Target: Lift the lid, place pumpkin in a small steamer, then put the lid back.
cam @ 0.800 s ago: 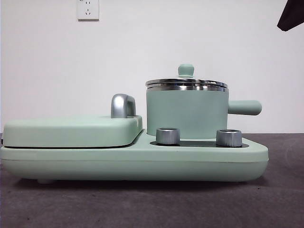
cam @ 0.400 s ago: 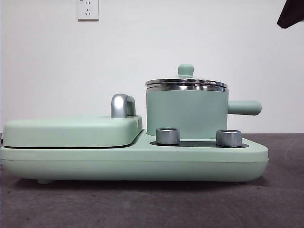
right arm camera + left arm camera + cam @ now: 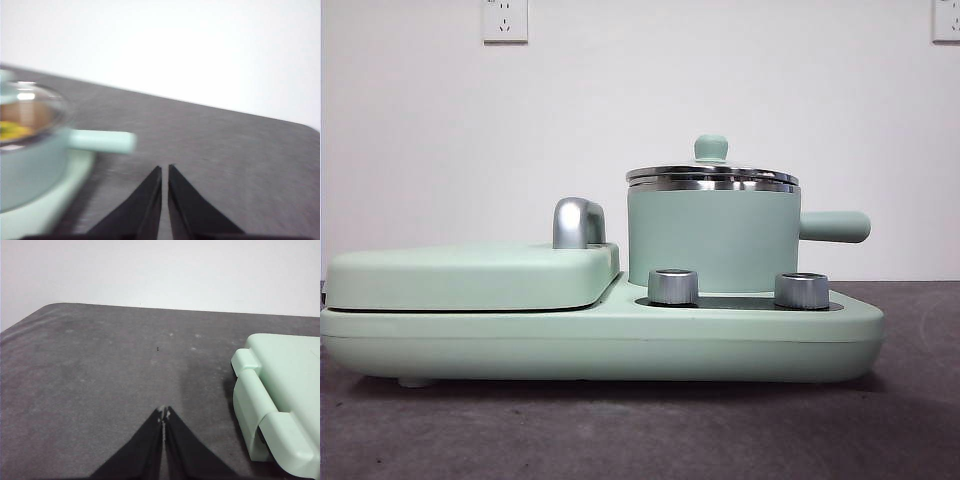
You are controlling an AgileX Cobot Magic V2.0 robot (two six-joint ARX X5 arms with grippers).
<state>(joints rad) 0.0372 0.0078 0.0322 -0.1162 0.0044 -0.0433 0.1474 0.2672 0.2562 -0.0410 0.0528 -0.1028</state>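
You are looking level across a dark grey table [image 3: 640,440] at a long, low mint green appliance base [image 3: 600,345] that is sitting near you and filling most of the front view. Two steel dials [image 3: 673,286] are standing on its right half, just in front of the small steamer [image 3: 712,238]. The steamer is resting upright on the base behind those dials, with its short green side handle [image 3: 834,226] pointing right. The lid [image 3: 712,176] is sitting flat on the steamer's steel rim, and its mint green knob [image 3: 711,148] is sticking straight up. On the left half of the base the wide flat griddle cover [image 3: 470,275] is lying closed, and a curved steel handle [image 3: 578,222] is rising at its right end, just beside the steamer. Farther back a white wall is carrying a socket [image 3: 505,19] high on the left.

Neither arm is showing in the front view. In the left wrist view, your left gripper [image 3: 163,412] is hanging over bare table with its jaws pressed together and holding nothing; one end of the mint green appliance is lying off to its side, apart from it. In the right wrist view, which is blurred, your right gripper [image 3: 164,169] is also holding nothing, its jaws nearly together with only a thin slit between them. It is hanging over the table near the steamer's side handle without touching it. Through the glass lid in that view a yellow patch is showing inside the steamer: the pumpkin [image 3: 11,131] is lying in the pot, under the lid.
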